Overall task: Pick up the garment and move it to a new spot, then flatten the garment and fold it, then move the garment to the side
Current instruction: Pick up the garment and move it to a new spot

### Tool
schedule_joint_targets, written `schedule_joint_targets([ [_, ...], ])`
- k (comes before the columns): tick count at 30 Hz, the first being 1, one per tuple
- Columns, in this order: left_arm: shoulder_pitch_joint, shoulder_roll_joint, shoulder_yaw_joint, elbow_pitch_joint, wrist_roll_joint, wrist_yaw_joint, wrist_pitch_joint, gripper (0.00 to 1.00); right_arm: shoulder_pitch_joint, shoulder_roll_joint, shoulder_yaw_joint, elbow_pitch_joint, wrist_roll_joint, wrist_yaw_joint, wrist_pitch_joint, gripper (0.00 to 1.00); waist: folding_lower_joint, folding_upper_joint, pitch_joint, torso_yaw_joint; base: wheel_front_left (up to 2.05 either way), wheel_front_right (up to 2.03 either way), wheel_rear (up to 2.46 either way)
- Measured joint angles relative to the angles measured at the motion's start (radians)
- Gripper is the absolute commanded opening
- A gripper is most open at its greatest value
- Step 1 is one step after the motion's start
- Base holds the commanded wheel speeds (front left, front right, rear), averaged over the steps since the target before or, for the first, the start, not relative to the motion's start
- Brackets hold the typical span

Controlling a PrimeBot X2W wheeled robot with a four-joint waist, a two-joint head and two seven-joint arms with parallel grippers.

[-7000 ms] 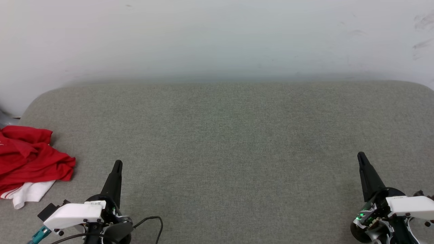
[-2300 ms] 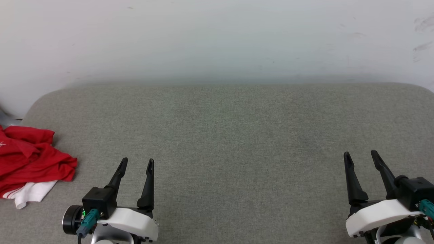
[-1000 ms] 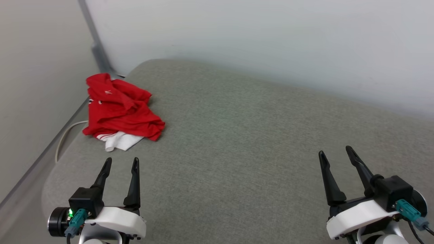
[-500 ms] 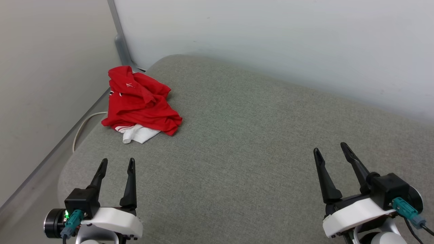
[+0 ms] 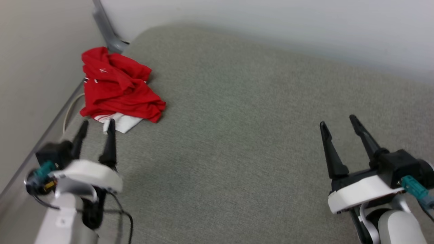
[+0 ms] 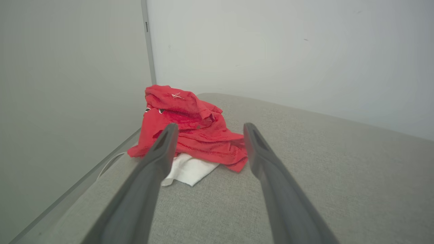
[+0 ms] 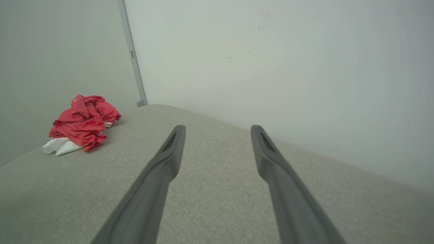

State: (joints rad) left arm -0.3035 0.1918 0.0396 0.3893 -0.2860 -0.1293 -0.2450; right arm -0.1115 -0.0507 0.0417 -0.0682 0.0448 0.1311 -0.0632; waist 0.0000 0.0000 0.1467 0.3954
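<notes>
We note the garment (image 5: 115,89) bunched in a crumpled red heap at the far left corner of the desk (image 5: 244,128), close to the left edge. A white sleeve (image 5: 119,123) pokes out from under the heap on its near side, with a strip of red-and-white trim where it meets the red. A small white mark shows on the topmost fold; we cannot make out any lettering. The desk top is grey fabric with rounded corners. Beyond the corner a grey metal post (image 5: 105,26) rises where two pale walls (image 5: 271,17) meet, and a pale cable (image 5: 68,113) loops beside the left edge. The left gripper (image 5: 98,122) sits just short of the heap, its jaws spread apart and holding nothing. In the left wrist view the garment (image 6: 190,130) lies ahead, framed between the two dark fingers of that gripper (image 6: 209,126). The left arm is blurred in the head view. The right gripper (image 5: 337,121) hangs over bare fabric well apart from the heap, jaws likewise apart and empty. In its own wrist view the right gripper (image 7: 217,128) points at the wall, with the garment (image 7: 83,123) far off to the left.
</notes>
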Motion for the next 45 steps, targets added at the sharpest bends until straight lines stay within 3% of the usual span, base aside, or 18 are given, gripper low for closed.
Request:
schedule_joint_targets([
  [6,-0.187,0.098,-0.003,0.081,-0.133,0.0,0.121,1.0,-0.059,0.0,-0.016,-0.048,-0.032,0.0,0.019,1.0,0.0001,0.0,0.113,-0.036,0.0,0.0,0.0],
  [20,-0.474,0.396,-0.088,0.245,-0.462,0.0,0.578,1.0,-0.186,0.001,0.002,-0.164,-0.084,0.0,0.028,1.0,0.0001,0.0,0.388,-0.122,0.0,0.0,0.0],
  [26,-0.52,0.471,-0.125,0.303,-0.559,-0.001,0.729,1.0,-0.217,0.0,0.009,-0.208,-0.101,0.0,0.037,1.0,0.0001,-0.0001,0.478,-0.151,0.0,0.0,0.0],
  [34,-0.564,0.503,-0.149,0.416,-0.64,0.001,0.915,1.0,-0.235,0.0,0.016,-0.249,-0.114,0.0,0.037,1.0,0.0,0.0,0.52,-0.174,0.0,0.0,0.0],
  [37,-0.579,0.494,-0.155,0.435,-0.648,0.007,0.95,0.11,-0.235,0.0,0.015,-0.257,-0.113,0.0,0.036,1.0,-0.0001,0.0,0.515,-0.174,0.0,0.0,0.0],
  [38,-0.583,0.493,-0.157,0.44,-0.651,0.007,0.957,0.0,-0.234,0.0,0.014,-0.258,-0.113,0.0,0.037,1.0,-0.0001,0.0,0.512,-0.174,0.0,0.0,0.0],
  [41,-0.588,0.484,-0.17,0.442,-0.643,0.007,0.955,0.0,-0.233,0.0,0.009,-0.259,-0.11,0.0,0.037,1.0,0.0,0.0,0.502,-0.174,0.0,0.0,0.0],
  [45,-0.588,0.487,-0.202,0.437,-0.586,0.007,0.877,0.0,-0.224,0.0,0.0,-0.25,-0.097,0.0,0.03,1.0,0.0,-0.0001,0.475,-0.174,0.0,0.0,0.0],
])
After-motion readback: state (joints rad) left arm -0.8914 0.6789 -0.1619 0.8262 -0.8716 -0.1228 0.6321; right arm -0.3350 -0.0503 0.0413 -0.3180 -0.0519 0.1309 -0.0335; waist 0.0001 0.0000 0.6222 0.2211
